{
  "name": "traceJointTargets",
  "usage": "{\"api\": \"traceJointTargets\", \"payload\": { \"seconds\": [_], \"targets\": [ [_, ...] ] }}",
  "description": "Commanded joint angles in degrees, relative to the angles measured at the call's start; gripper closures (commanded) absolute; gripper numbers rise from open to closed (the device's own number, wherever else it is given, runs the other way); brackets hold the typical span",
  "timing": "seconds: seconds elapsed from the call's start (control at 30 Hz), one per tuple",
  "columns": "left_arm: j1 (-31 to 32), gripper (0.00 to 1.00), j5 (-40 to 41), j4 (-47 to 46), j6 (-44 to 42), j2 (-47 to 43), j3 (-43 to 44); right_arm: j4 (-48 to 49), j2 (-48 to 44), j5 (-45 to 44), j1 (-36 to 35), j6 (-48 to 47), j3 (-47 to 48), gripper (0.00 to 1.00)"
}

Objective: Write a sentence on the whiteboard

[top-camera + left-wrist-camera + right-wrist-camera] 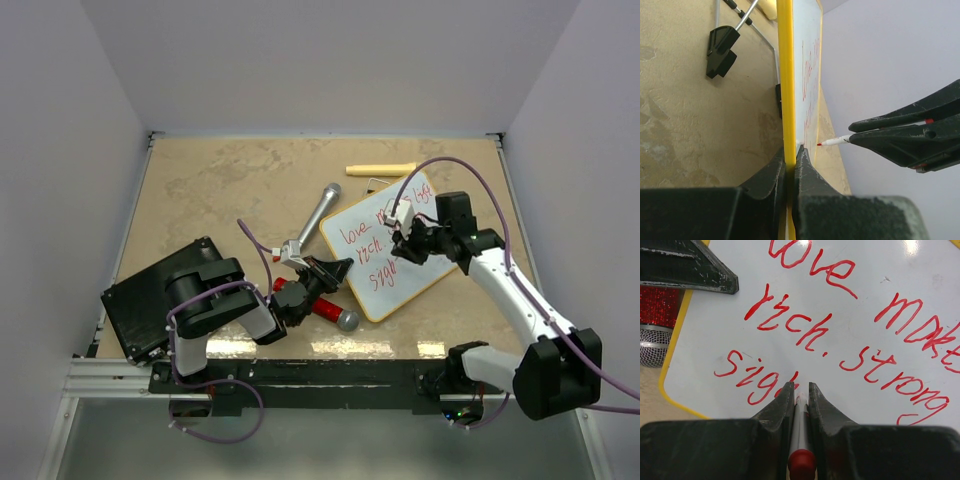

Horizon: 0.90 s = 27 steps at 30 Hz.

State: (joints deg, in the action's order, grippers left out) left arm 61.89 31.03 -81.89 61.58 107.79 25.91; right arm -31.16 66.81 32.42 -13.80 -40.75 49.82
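Observation:
The whiteboard [388, 268], white with a thin yellow frame, lies tilted at the table's middle right. My left gripper [335, 272] is shut on its left frame edge [785, 100]; in the left wrist view both jaws pinch the yellow rim. Red words of the sentence [810, 270] run in three lines: "love makes" and one more word, "rich. strong", "sigh". My right gripper [800, 387] is shut on a red marker [801, 440] over the third line, just after "sigh". The marker tip [820, 144] hovers close to the board; whether it touches is unclear.
A silver microphone [318, 212] lies left of the board, and a red glitter microphone [325, 308] lies under my left gripper. A yellow stick [380, 169] rests at the back. A black flat box [150, 300] sits front left. The board's black wire foot [722, 47] shows underneath.

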Motion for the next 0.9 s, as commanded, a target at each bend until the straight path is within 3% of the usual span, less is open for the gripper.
{"api": "traceJointTargets", "payload": {
  "seconds": [0.0, 0.23, 0.5, 0.87],
  "targets": [
    [-0.10, 1.00, 0.53, -11.19, -7.35, 1.28, -1.04, 2.59, 1.13, -0.08, 0.18, 1.47, 1.59, 1.00],
    [-0.19, 1.00, 0.44, -11.19, -7.35, 1.20, -0.95, 2.15, 3.60, -0.08, 0.27, 1.11, 1.59, 1.00],
    [-0.19, 1.00, 0.35, -11.28, -7.35, 1.20, -0.95, 7.51, 1.57, -9.92, 0.27, 5.68, 0.10, 1.00],
    [-0.19, 1.00, 0.18, -11.54, -7.35, 1.28, -1.04, 5.49, 1.13, -1.66, 0.27, 3.83, 1.07, 1.00]
  ]
}}
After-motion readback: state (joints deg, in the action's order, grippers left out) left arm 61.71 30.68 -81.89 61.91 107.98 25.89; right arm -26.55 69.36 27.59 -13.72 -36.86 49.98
